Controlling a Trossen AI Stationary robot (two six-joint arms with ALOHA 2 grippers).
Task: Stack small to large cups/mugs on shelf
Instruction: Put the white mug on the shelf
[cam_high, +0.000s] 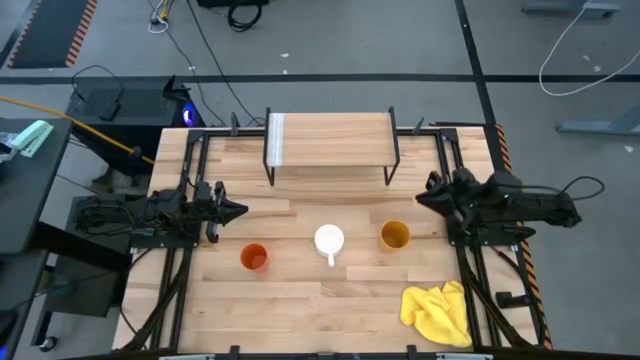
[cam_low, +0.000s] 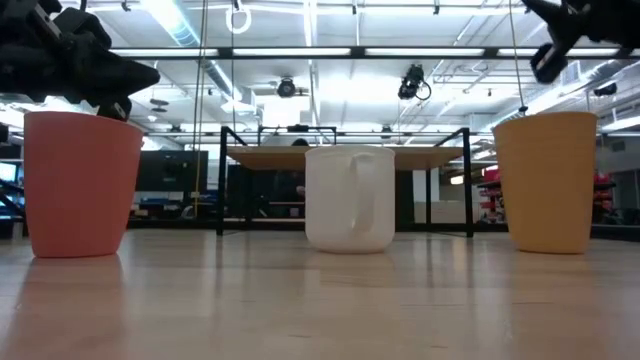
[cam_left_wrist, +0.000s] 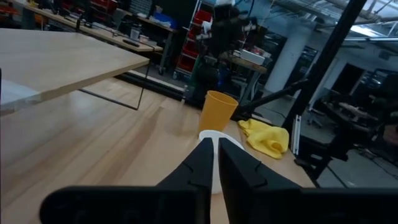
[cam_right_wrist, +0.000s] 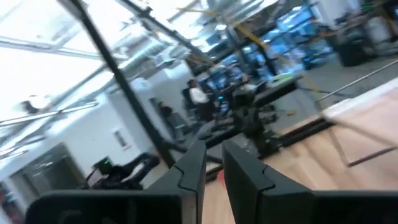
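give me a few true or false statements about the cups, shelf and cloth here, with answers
1. The white mug stands between the orange-red cup and the mustard-yellow cup. True.
2. A cup already sits on the shelf. False: the shelf top is bare and all three cups stand on the table.
3. The yellow cloth lies near the table's front corner on the right arm's side. True.
4. The left tool holds the orange-red cup. False: it holds nothing and sits apart from that cup.
5. The white mug lies on its side. False: it stands upright.
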